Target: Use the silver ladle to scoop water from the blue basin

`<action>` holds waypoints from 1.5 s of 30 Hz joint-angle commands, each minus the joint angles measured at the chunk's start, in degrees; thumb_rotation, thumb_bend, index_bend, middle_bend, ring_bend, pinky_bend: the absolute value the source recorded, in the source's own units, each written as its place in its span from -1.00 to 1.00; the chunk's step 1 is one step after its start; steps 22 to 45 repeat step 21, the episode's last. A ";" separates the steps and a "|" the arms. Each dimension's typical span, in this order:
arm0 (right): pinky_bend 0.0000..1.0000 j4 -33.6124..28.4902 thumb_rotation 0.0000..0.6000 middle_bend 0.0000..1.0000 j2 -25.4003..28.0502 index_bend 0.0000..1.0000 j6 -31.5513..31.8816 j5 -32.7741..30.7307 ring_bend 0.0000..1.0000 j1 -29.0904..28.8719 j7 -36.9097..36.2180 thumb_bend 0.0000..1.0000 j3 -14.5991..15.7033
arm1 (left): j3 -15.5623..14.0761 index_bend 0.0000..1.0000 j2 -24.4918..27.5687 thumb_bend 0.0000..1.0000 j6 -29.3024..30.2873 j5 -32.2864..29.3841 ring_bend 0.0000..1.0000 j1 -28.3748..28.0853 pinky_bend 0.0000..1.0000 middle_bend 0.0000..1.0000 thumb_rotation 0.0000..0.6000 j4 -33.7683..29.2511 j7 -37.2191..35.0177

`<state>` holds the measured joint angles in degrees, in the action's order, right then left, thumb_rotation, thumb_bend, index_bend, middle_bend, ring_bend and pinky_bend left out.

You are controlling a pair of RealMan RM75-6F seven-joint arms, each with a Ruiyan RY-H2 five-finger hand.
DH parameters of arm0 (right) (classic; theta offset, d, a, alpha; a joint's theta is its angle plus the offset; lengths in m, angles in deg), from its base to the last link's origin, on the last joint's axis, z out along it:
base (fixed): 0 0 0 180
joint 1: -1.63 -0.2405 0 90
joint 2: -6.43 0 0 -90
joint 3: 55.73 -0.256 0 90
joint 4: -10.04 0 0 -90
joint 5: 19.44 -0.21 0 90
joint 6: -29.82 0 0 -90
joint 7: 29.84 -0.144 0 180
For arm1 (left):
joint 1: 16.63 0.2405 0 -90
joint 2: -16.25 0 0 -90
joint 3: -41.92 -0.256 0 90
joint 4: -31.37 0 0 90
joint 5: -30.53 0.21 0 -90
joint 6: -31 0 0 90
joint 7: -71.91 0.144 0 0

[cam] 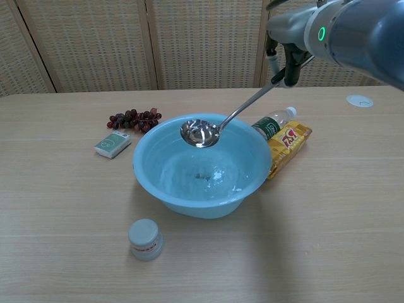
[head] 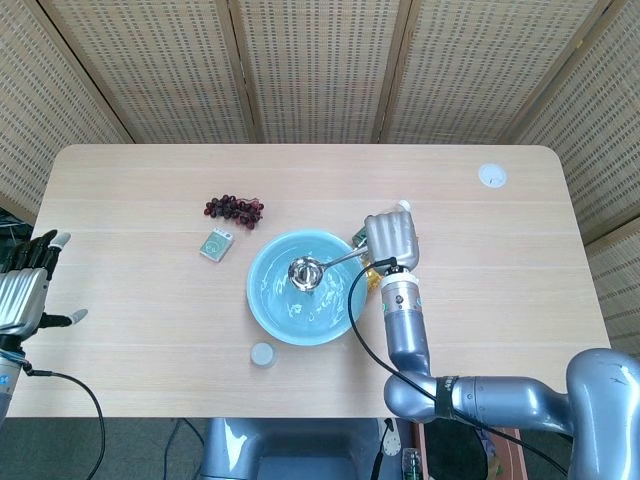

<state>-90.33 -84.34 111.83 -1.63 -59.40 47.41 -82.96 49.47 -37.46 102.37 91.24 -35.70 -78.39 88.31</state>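
The blue basin [head: 270, 310] [cam: 151, 183] holds rippling water at the table's middle. My right hand [head: 391, 240] [cam: 287, 47] grips the handle of the silver ladle [head: 304, 272] [cam: 200, 133]. The ladle's bowl hangs above the water over the basin, with liquid glinting inside it. Its handle slants up and to the right into the hand. My left hand [head: 24, 290] hovers at the table's left edge, fingers apart and holding nothing; only the head view shows it.
A plastic bottle [head: 400, 209] [cam: 273, 124] and a yellow snack packet [cam: 289, 142] lie right of the basin, under the right hand. Grapes [head: 234, 207] [cam: 133, 119] and a small green box [head: 216, 244] [cam: 112, 144] sit to its back left. A small capped jar [head: 262, 354] [cam: 144, 239] stands in front. A white disc [head: 491, 176] lies far right.
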 commanded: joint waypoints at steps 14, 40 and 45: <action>1.00 -3.69 1.00 0.93 3.19 0.49 5.92 -15.73 0.98 -5.69 3.99 0.45 -6.40 | 0.01 -1.00 0.67 -1.00 -0.20 0.26 -1.00 0.24 -1.00 -1.00 1.00 0.23 -1.30; 1.00 -3.84 1.00 0.93 3.63 0.49 7.40 -19.28 0.98 -7.64 4.81 0.45 -6.68 | 0.02 -1.00 0.64 -1.00 -0.22 0.10 -1.00 0.19 -1.00 -1.00 1.00 0.23 -1.16; 1.00 -3.84 1.00 0.93 3.63 0.49 7.40 -19.28 0.98 -7.64 4.81 0.45 -6.68 | 0.02 -1.00 0.64 -1.00 -0.22 0.10 -1.00 0.19 -1.00 -1.00 1.00 0.23 -1.16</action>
